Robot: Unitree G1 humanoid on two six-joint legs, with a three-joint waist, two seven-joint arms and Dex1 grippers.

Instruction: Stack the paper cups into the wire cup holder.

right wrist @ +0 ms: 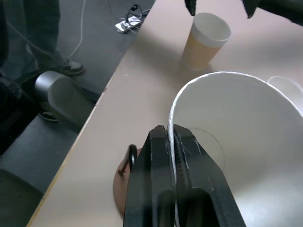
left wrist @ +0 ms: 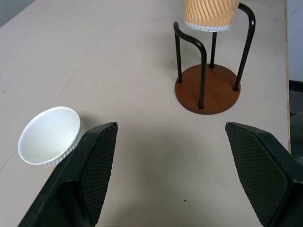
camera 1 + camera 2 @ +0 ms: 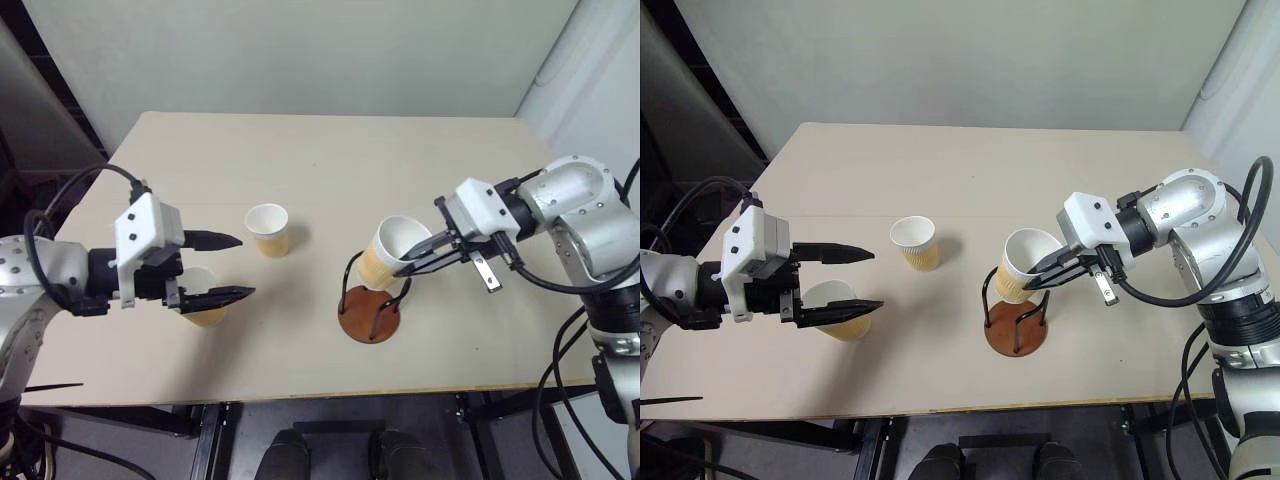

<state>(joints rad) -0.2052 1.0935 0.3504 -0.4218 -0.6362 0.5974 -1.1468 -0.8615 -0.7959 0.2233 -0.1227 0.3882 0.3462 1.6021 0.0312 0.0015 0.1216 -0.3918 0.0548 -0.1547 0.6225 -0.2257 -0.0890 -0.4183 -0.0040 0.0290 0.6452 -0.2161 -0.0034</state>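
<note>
A cup is held tilted over the holder at near right, its rim pinched between the right gripper's nearly closed fingers, lowering and release being called for next, while the left gripper hangs wide open and empty by two cups waiting at left.

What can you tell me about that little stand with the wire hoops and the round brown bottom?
The wire cup holder is a round reddish-brown disc base, wood by the look of it, with thin black wire loops rising upright from it and bending over at their tops. It stands flat on the pale table, near its front edge. A tan paper cup hangs tilted over the loops, its bottom between their tops, pinched at the rim by the right gripper. I cannot tell whether the cup touches the wires. Nothing sits on the disc yet.
</note>
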